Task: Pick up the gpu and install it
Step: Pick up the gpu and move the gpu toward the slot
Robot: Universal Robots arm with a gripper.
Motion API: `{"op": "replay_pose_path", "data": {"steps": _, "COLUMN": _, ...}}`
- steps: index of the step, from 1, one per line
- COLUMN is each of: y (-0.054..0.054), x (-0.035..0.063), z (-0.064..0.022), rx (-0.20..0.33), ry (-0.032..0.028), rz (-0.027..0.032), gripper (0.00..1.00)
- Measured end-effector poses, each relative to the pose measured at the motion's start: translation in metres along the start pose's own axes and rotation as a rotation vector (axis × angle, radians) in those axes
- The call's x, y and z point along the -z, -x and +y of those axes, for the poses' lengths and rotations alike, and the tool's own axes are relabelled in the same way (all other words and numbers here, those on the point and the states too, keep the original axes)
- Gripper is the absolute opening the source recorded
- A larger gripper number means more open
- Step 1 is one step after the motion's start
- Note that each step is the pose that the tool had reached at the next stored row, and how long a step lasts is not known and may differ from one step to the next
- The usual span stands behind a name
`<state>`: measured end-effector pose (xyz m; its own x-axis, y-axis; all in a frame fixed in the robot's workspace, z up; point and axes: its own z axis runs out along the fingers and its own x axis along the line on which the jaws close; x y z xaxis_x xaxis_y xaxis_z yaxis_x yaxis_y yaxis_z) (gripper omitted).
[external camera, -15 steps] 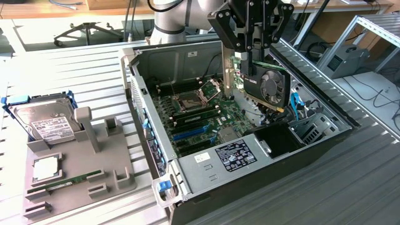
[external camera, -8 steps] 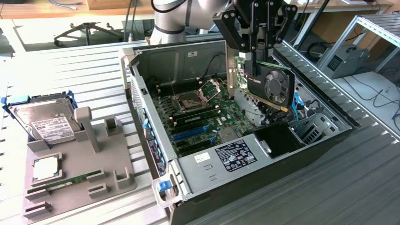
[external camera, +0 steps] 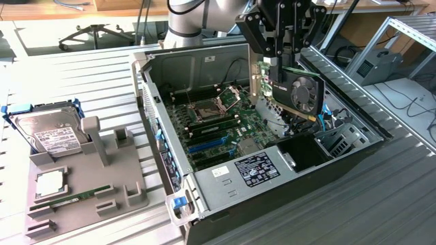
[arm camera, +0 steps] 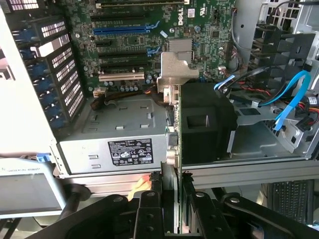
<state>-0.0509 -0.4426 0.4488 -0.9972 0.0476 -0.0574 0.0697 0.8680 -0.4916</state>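
Apparently one gpu [external camera: 305, 93] between two fingers [arm camera: 149, 211].

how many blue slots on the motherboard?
1, on the motherboard between the CPU socket and the labelled silver box. The gpu may hide others.

Ribbed grey tabletop [external camera: 68, 76], chair base [external camera: 95, 33], aluminium frame [external camera: 389, 20].
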Motion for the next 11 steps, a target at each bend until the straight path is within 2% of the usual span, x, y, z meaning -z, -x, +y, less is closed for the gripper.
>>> {"op": "replay_pose_path", "data": {"steps": 11, "y": 0.0035, "x": -0.0036, "z": 0.0023, "rx": 0.000, "ry": 0.0002, "rz": 0.0000, "gripper": 0.26}}
